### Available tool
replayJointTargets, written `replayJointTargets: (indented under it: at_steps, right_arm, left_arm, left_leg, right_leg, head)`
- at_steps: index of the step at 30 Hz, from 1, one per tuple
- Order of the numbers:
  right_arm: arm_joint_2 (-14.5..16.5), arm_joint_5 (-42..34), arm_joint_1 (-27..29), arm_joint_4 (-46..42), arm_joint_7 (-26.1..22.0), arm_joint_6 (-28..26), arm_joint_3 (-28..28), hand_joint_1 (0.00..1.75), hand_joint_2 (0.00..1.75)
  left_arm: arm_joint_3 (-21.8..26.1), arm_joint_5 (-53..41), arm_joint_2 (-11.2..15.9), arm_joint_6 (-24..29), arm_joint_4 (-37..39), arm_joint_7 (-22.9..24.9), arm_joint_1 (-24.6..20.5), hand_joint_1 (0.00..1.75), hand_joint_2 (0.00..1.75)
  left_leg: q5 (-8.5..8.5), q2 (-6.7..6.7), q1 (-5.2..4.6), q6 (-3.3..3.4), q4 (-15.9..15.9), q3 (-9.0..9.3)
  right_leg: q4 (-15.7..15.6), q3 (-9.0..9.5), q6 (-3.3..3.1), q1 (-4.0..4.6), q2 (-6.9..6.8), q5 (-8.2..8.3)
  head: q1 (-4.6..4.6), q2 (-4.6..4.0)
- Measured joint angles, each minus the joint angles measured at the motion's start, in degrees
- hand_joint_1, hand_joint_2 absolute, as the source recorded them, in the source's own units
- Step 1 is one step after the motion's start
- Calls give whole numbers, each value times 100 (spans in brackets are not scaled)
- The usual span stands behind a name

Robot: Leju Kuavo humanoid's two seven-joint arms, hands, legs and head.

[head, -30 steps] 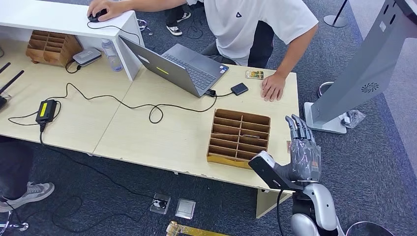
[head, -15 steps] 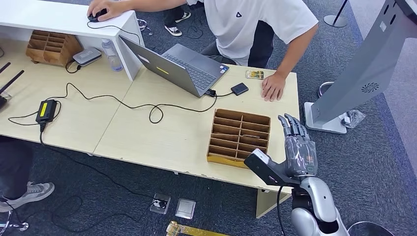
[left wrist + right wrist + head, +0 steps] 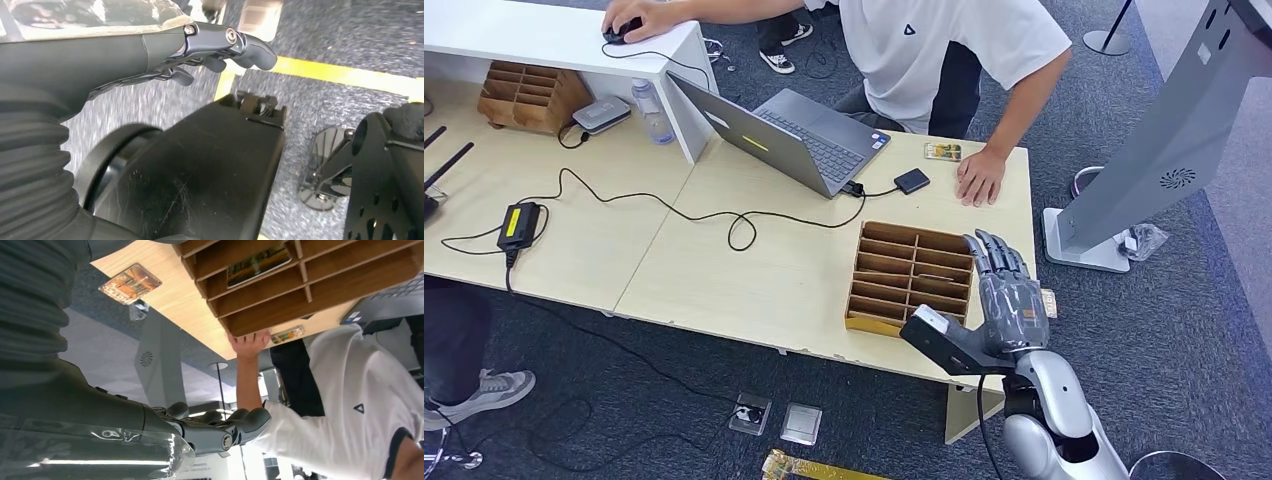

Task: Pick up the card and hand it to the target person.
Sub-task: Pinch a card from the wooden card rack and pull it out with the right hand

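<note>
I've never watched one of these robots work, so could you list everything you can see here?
desk: one, pale wood, across the middle
wooden organiser: one, brown, on the desk before the right hand; a card lies in one slot
second organiser: one, brown, far left under the white counter
card: one, orange-brown, at the desk's right edge beside the hand
card: one, greenish, by the person's hand
laptop: one, grey, open
small dark box: one, cabled to the laptop
bottle: one, clear, by the counter
person: one, white shirt, behind the desk
grey stand: one, on the floor, right
right hand: silver-grey, fingers apart, over the organiser's right end
left hand: dark, hanging over carpet
</note>
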Motion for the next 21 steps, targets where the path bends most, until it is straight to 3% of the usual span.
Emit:
replayJointTargets:
  at_steps: [9,21]
  right_arm:
    - [302,-123,-215,490,-196,-42,489,0,175]
    - [685,-180,-504,1097,-302,-135,841,0,175]
  left_arm:
    - [-663,-2192,28,-491,-40,-346,-343,0,175]
    - [-1038,-4425,19,-986,-362,-569,-550,0,175]
  left_leg:
    - [1,-4,2,0,-1,-2]
    - [1,-2,6,-1,-1,3]
  right_leg:
    - [3,4,0,0,-7,0]
    - [3,9,-1,1,-6,-1]
  head:
    - [0,0]
    - [3,0]
